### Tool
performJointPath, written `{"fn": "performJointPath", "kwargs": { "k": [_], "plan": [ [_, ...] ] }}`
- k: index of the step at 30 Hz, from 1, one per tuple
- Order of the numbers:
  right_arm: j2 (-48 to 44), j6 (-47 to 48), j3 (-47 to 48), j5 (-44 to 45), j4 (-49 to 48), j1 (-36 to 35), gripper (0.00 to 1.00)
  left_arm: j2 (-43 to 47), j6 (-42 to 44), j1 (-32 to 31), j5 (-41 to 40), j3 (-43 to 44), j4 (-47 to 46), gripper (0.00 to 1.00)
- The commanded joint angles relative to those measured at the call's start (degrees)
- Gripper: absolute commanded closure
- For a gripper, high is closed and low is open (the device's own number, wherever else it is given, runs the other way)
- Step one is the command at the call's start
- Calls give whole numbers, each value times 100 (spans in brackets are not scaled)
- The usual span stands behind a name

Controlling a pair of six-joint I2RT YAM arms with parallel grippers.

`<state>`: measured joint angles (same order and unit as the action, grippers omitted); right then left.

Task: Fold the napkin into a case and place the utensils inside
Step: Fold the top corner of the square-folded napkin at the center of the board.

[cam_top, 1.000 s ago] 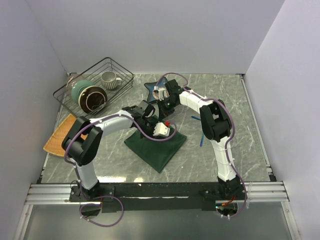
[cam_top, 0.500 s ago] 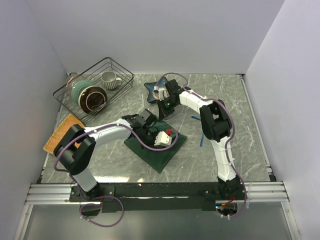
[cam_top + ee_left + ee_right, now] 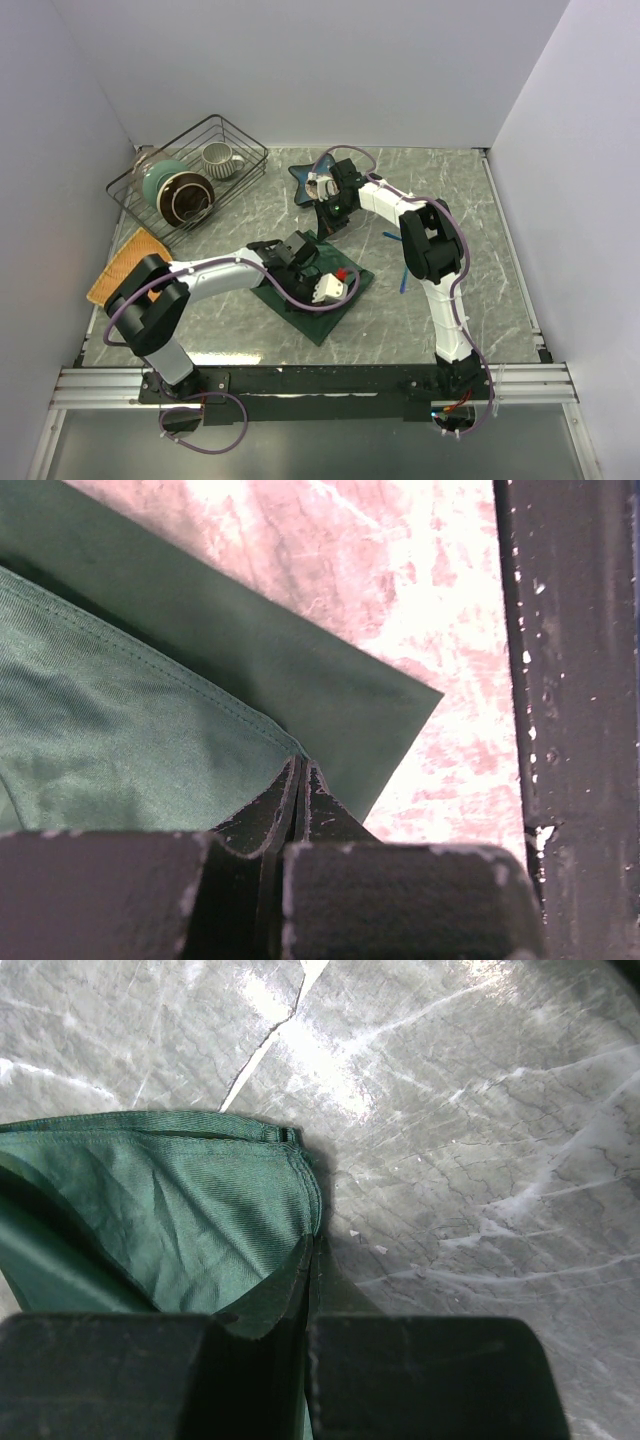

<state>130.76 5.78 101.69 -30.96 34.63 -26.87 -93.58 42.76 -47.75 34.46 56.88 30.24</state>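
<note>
Wire basket [image 3: 128, 188] at ten o'clock: mug [image 3: 218, 158], teal pot [image 3: 158, 180], brown bowl [image 3: 187, 199]. Green napkin [image 3: 318, 318] at centre. Left gripper [image 3: 300, 780] and right gripper [image 3: 311, 1260] each pinched tight on its edge.

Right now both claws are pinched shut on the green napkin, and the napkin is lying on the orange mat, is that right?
No. The left claw and right claw are pinched shut on the green napkin, but it lies on the marble table, not the orange mat, which sits apart at the left. The top external view shows this.
</note>
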Motion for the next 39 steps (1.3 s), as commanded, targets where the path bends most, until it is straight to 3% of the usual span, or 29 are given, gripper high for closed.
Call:
{"fn": "performJointPath", "kwargs": {
  "k": [1, 39],
  "plan": [
    [125, -7, 202, 73, -79, -72, 100, 200, -181, -94, 333, -19, -106, 99],
    [187, 46, 246, 117, -18, -81, 99, 191, -224, -516, 588, -309, -27, 99]
  ]
}}
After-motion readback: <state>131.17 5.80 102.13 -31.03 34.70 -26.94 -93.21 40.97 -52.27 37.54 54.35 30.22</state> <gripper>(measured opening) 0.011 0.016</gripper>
